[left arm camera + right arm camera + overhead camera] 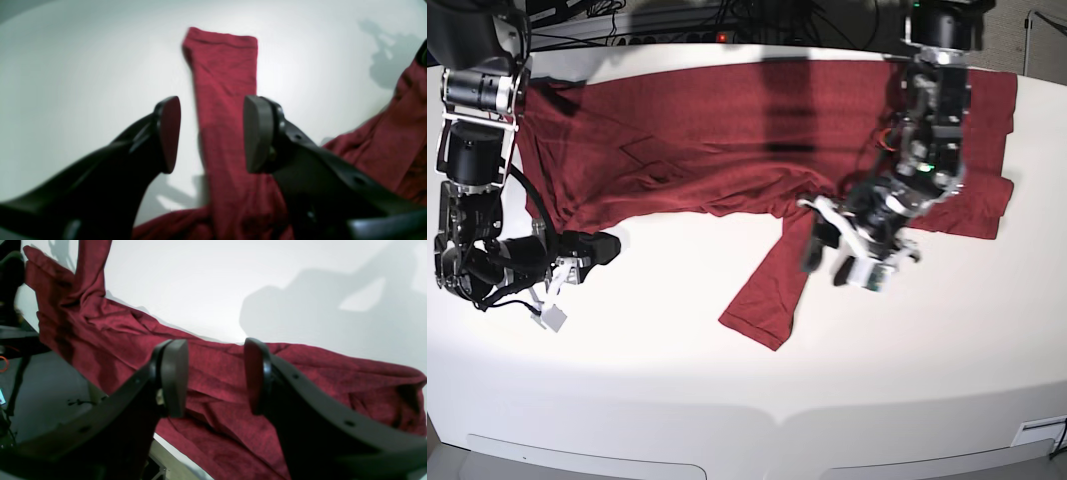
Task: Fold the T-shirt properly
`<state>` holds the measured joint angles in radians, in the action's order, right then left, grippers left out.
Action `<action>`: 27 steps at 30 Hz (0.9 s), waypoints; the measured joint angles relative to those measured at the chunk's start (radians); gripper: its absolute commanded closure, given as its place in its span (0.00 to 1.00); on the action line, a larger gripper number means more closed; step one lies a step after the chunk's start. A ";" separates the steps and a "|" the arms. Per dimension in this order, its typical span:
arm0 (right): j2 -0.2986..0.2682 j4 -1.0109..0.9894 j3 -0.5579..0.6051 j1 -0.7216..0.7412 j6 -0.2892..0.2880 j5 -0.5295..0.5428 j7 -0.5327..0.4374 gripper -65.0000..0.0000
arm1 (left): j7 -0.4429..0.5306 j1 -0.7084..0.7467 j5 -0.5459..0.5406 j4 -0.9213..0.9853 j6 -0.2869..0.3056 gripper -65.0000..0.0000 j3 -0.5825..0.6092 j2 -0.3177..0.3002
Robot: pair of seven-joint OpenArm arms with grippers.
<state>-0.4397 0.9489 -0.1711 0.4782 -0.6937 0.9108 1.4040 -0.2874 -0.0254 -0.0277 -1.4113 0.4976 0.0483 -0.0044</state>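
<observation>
Your dark red T-shirt lay wrinkly across the white table from 9 to 3 o'clock, one sleeve toward 6; your left gripper and right gripper stood spread, holding nothing.

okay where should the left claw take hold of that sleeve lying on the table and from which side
Probably near the cuff end of the sleeve of the T-shirt, coming straight down from above. The sleeve lies flat as a narrow strip on the white table, and the left claw already hangs open beside it, so closing with a pad on each side should pinch it across its width.
</observation>
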 measured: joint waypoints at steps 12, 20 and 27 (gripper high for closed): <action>-0.004 0.000 0.000 0.000 0.000 0.003 0.000 0.58 | 0.029 -0.091 0.168 0.221 -0.047 0.54 0.032 0.092; -0.004 0.000 0.000 0.000 0.000 0.006 0.000 0.58 | 0.035 -0.144 0.223 0.225 -0.046 0.54 0.060 0.148; -0.004 0.000 0.000 0.000 0.000 0.010 0.000 0.58 | 0.121 -0.164 0.416 0.345 -0.205 0.55 0.161 0.145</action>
<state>-0.4438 0.9489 -0.1715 0.4786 -0.6937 0.9211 1.4040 -0.1661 -0.1894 0.3885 -1.0664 0.2924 0.2089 0.1410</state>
